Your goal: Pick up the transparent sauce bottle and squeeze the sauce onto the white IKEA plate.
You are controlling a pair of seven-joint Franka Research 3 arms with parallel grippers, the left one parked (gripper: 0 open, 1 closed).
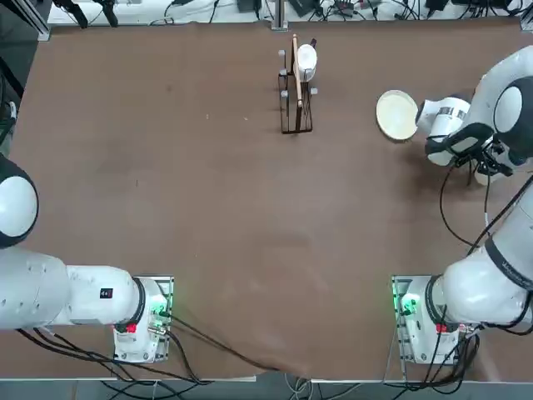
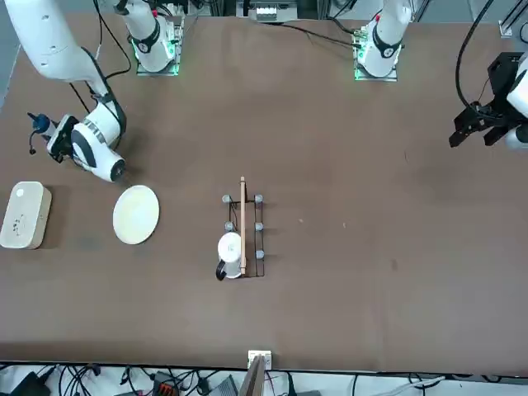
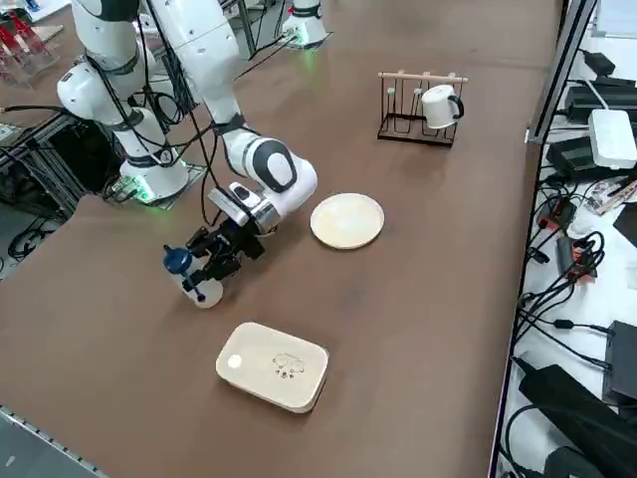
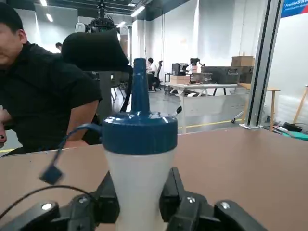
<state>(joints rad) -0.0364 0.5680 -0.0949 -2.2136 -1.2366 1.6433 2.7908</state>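
Note:
The transparent sauce bottle [image 3: 191,277] stands upright near the table's right edge, with its blue nozzle cap [image 4: 139,130] pointing up. My right gripper [image 3: 213,267] is shut on its cloudy body [image 4: 138,178], one finger on each side, with the wrist level with the table. I cannot tell whether the bottle's base touches the table. In the front view the cap [image 2: 37,124] shows beside the gripper [image 2: 53,137]. The white IKEA plate [image 1: 396,115] [image 2: 136,214] [image 3: 347,220] lies flat and bare, a short way from the gripper toward the table's middle.
A white rectangular tray [image 3: 274,365] [image 2: 23,214] lies beyond the bottle near the right edge. A dark wire rack [image 1: 296,92] [image 3: 418,110] holding a white mug stands at the far middle. A person in black [image 4: 38,96] sits beyond the table.

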